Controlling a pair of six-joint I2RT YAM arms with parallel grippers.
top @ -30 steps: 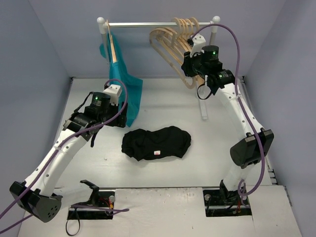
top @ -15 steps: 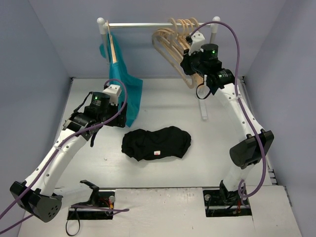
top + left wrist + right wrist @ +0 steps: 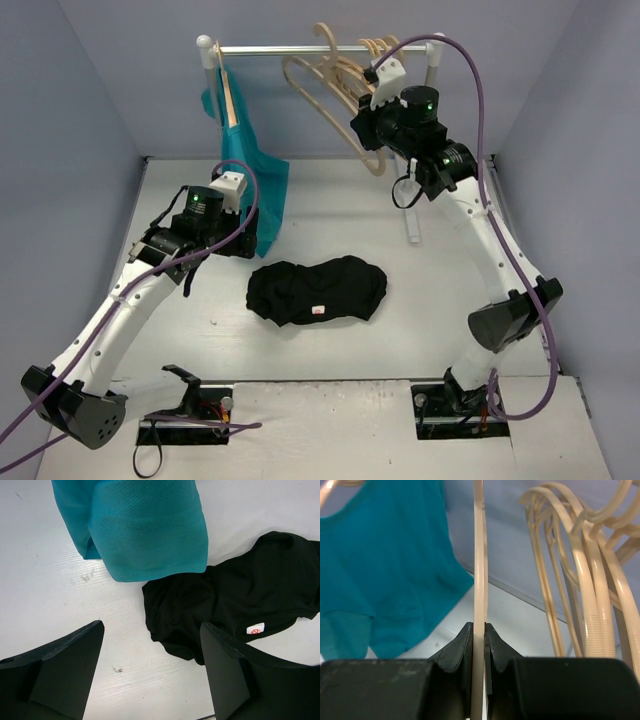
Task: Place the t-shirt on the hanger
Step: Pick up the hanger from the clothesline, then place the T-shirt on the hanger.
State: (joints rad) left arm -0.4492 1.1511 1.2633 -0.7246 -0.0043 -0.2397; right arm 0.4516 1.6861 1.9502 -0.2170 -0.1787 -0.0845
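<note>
I am clamping the right gripper (image 3: 479, 630) tight on one arm of the hanger (image 3: 479, 555), up by the rail (image 3: 290, 48) at the counter's (image 3: 420, 300) far edge. The left gripper (image 3: 151, 630) is hanging wide and empty over the t-shirt (image 3: 317, 288), which is lying crumpled mid-counter. I am reading this as the hanger-fetching step; next, I am thinking, the hanger needs bringing down to the shirt's neck.

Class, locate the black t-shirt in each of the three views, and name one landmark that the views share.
Top external: t-shirt at the centre, slightly low.
Left wrist: t-shirt right of centre, under the teal garment.
Right wrist: not in it.
Shared landmark: teal garment, in all three views.
</note>
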